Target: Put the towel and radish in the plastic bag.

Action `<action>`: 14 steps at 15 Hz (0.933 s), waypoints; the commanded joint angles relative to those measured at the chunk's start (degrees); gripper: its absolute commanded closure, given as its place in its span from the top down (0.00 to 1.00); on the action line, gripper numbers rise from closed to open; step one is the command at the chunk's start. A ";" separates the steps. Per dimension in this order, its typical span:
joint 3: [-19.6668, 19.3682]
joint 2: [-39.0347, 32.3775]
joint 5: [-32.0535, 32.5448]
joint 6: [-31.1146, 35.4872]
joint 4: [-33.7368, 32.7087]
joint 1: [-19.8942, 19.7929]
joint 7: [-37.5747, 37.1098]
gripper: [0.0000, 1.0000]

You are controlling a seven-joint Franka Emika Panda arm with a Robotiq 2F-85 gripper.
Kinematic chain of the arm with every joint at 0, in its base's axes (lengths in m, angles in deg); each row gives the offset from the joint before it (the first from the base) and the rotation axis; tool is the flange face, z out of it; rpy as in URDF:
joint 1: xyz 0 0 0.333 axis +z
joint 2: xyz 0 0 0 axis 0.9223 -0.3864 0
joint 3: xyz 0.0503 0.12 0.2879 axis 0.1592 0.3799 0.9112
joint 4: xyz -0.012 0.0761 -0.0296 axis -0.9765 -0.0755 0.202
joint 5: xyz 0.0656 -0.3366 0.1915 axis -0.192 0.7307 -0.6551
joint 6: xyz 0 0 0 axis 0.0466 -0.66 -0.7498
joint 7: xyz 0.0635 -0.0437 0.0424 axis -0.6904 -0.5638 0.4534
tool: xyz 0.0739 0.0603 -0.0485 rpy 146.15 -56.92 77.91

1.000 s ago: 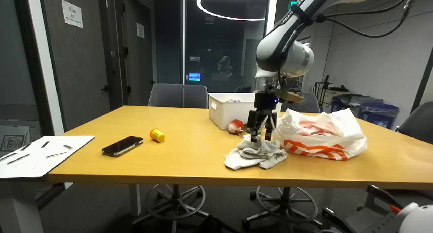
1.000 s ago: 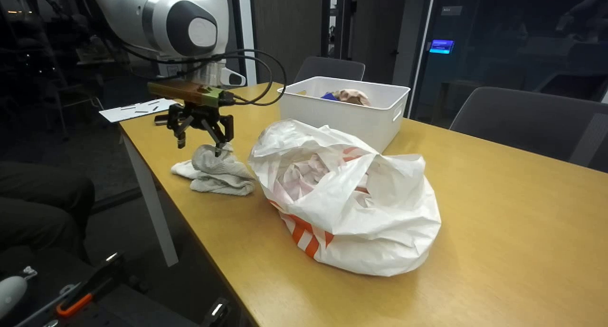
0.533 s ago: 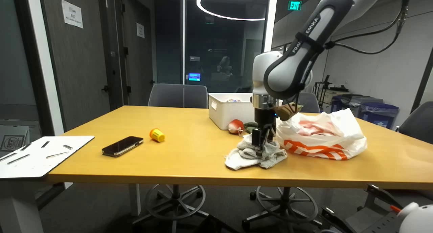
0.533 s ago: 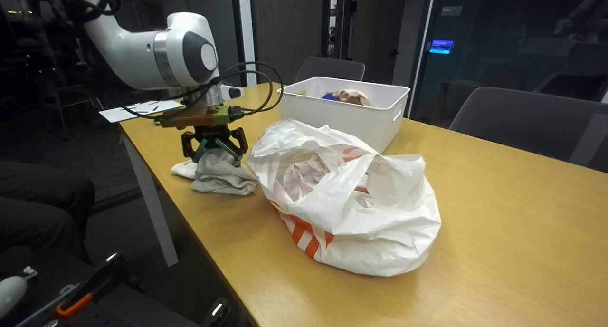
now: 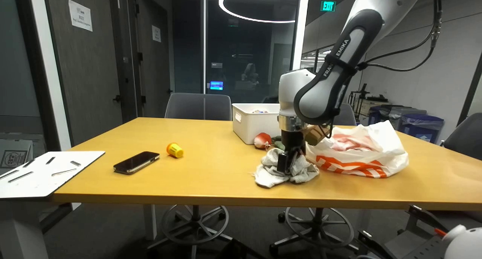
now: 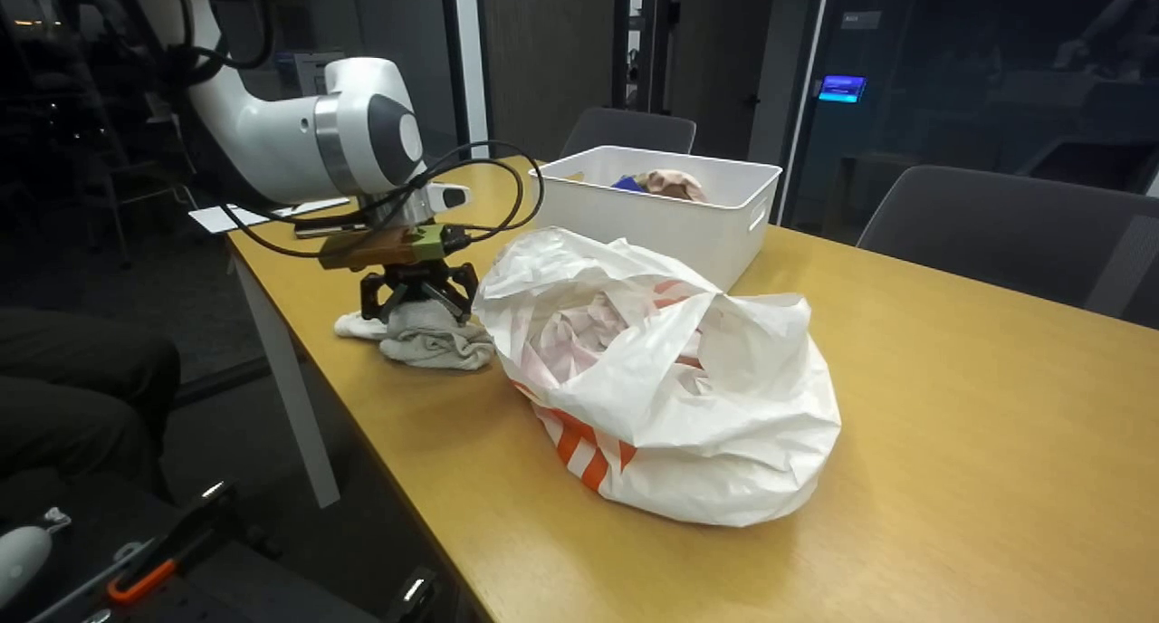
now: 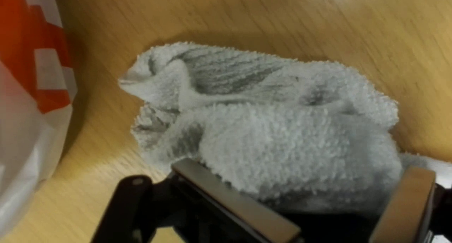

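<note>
Radish (image 5: 262, 140): on the desk (image 5: 211, 138), beside the box (image 5: 260, 124).
Towel (image 7: 279, 130): on the desk, its long way running from jaw to jaw.
Jaws: spread, towel lump between, likely ready to pinch.
Bag (image 5: 361, 157): just beside the towel, apart.

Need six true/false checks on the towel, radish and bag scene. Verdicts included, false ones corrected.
1. The towel lies on the table, outside the plastic bag. True.
2. The radish is inside the plastic bag. False: the radish is on the table by the white box.
3. The gripper is at the towel, its jaws apart. True.
4. The phone is on the white board. False: the phone lies on the table.
5. Items show inside the white box. True.
6. The print on the plastic bag is blue. False: the print is orange-red.
</note>
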 commanded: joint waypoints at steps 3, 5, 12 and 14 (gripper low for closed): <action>0.68 -0.08 -3.16 0.75 -1.54 -0.90 0.34 0.34; 2.88 1.76 -8.15 1.35 -1.21 -3.08 3.43 0.20; 2.20 18.60 -8.50 -0.10 3.52 -2.36 -0.88 0.00; 1.01 24.72 -0.90 -1.17 5.37 -2.56 -9.07 0.01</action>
